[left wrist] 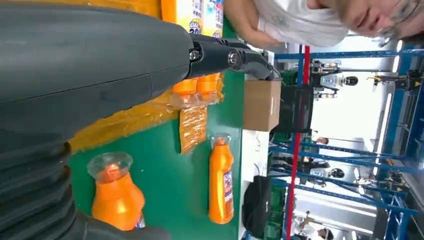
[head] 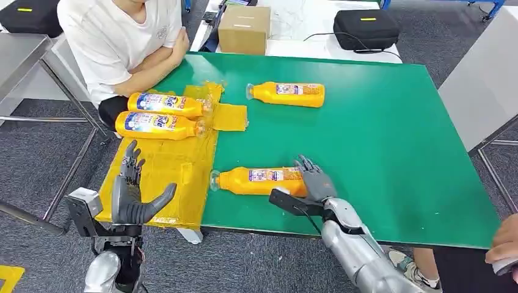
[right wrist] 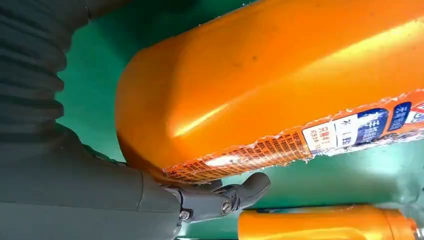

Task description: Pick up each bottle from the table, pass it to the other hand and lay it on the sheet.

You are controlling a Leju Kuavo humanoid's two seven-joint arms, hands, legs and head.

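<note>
Two orange bottles [head: 165,102] [head: 160,124] lie side by side on the far part of the yellow sheet [head: 165,177] at the table's left. A third bottle [head: 287,94] lies on the bare green table [head: 379,134] further back. The nearest bottle [head: 256,180] lies on the table beside the sheet with its cap toward the sheet. My right hand [head: 313,182] rests at its base, fingers spread over it and the thumb [right wrist: 235,192] against the bottle [right wrist: 280,85]. My left hand [head: 131,192] hovers open over the sheet's near left corner, holding nothing.
A person in a white shirt [head: 122,36] sits at the table's far left corner, arms on its edge. A cardboard box [head: 244,29] and a black case [head: 365,28] stand on the white table behind. Another person's hand [head: 504,244] shows at the lower right.
</note>
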